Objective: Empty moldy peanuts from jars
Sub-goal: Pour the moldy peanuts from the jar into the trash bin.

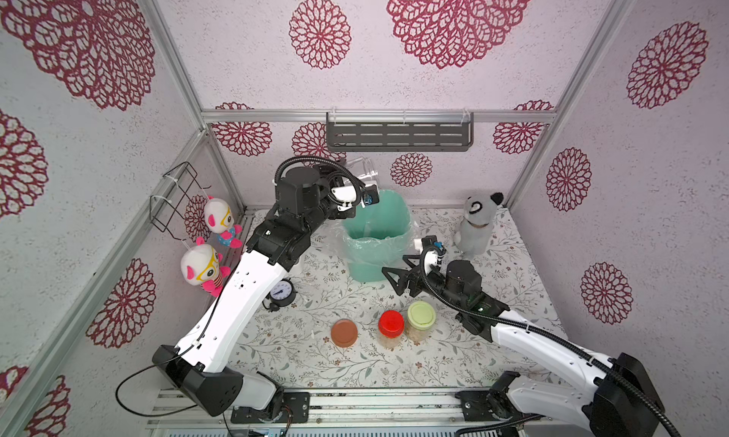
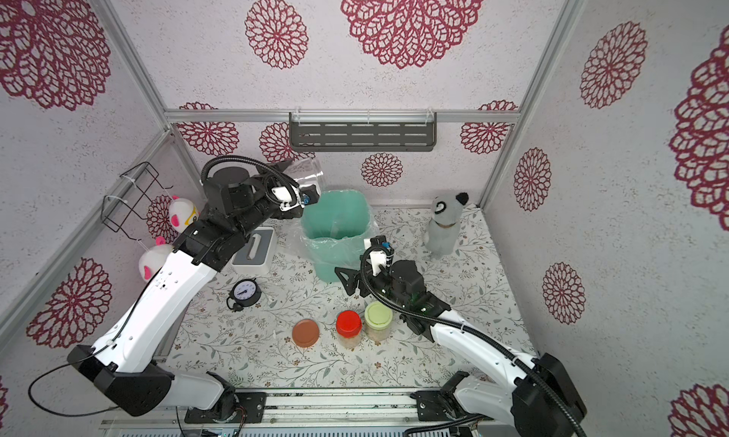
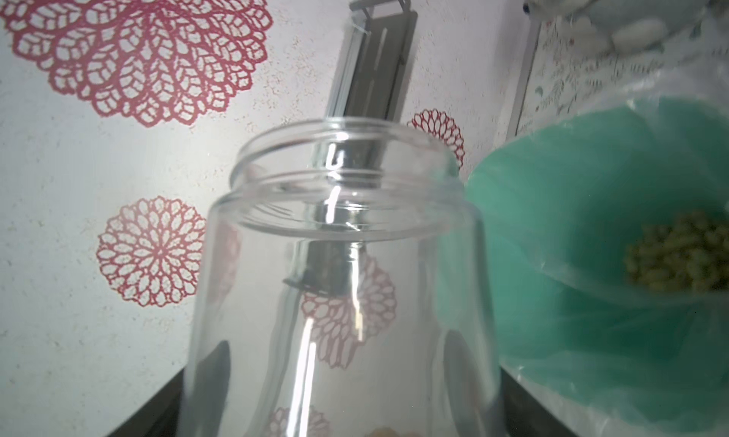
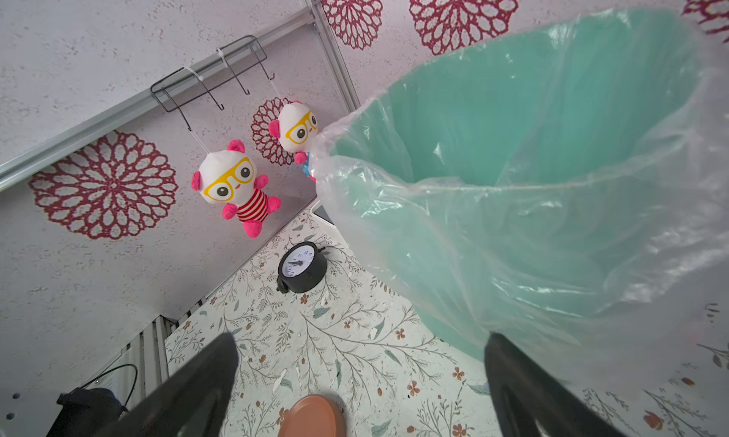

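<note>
Moldy peanuts [image 3: 678,253] sit as a yellowish heap at the bottom of the mint-green bin [image 1: 367,265], which is lined w/ a clear plastic bag [image 4: 394,202] folded over its rim. L gripper [image 3: 335,360] is clamped on the open jar [image 3: 347,257], one finger [image 3: 213,376] on each side of the clear wall near its base. That jar has no lid; in both top views it's held up off the table, tipped, mouth pointing to the right, just beside the bin's rear-left rim [image 2: 309,170]. It looks empty except for a small tan patch at the very base, cut off by the frame edge, can't tell what. Brown lid [image 1: 344,332] lies flat on the floral table cover [image 1: 315,360], at the front. Next to it, in a row, stand the red-lidded jar [image 1: 391,328] and the green-lidded jar [image 1: 420,320], upright, lids on, just beside each other, both w/ tan kernels visible through the walls. R gripper [image 4: 361,352] has jaws wide apart, holding nothing, hanging low near the bin's front side, btwn bin and the two closed jars.
</note>
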Controlling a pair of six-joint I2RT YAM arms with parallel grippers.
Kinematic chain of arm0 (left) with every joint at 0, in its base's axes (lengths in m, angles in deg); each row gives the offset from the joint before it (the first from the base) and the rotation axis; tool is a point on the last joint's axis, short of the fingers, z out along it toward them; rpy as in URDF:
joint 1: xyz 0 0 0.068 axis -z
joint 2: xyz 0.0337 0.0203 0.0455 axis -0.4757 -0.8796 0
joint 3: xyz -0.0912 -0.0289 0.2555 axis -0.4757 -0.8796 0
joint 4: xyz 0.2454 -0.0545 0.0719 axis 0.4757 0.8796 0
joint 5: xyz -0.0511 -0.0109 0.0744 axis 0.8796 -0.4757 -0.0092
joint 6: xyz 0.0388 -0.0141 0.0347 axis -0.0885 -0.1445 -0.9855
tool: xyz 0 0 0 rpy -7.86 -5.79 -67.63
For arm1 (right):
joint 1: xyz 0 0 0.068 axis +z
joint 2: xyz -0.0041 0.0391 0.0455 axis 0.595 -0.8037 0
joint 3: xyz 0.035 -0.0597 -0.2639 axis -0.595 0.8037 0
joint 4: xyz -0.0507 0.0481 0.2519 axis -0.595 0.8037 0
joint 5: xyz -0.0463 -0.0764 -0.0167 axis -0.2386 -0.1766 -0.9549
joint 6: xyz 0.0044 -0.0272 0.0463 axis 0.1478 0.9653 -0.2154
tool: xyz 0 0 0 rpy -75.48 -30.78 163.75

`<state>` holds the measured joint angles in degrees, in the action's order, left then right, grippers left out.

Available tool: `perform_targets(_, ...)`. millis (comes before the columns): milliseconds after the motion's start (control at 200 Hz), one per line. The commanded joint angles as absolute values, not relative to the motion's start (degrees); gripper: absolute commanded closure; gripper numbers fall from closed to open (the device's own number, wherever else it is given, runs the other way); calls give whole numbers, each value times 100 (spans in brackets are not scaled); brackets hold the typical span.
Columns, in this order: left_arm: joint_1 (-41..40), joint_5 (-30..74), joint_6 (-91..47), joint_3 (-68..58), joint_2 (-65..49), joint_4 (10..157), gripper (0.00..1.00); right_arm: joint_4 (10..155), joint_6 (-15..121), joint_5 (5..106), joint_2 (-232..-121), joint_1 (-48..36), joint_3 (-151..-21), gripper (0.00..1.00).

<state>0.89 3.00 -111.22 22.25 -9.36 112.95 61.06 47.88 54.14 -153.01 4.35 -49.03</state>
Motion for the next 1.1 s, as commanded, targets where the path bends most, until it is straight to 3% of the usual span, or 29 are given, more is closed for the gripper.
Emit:
perform_targets(0, 142, -397, -13588, 2699, -1402, 12213, 100, 5881, 4758, 5291, -15033, 462, -4857, 1)
perform_targets(100, 152, -609, -14857, 2882, -1797, 12340, 100, 5945, 4841, 5218, -14937, 462, -4834, 1)
perform_targets(245, 283, -524, -15282, 3270, -2160, 12300, 100, 5982, 4858, 5208, -14879, 462, -4809, 1)
perform_targets(750, 363, -455, -15105, 3381, -2270, 12156, 100, 5902, 4901, 5225, -14895, 462, -4703, 1)
perform_targets(871, 294, -308, -14217, 3165, -2168, 11581, 100, 5882, 4900, 5226, -14869, 462, -4694, 1)
perform_targets(1096, 8, 264, -10664, 2025, -1439, 9515, 100, 5843, 4884, 5226, -14831, 462, -4659, 1)
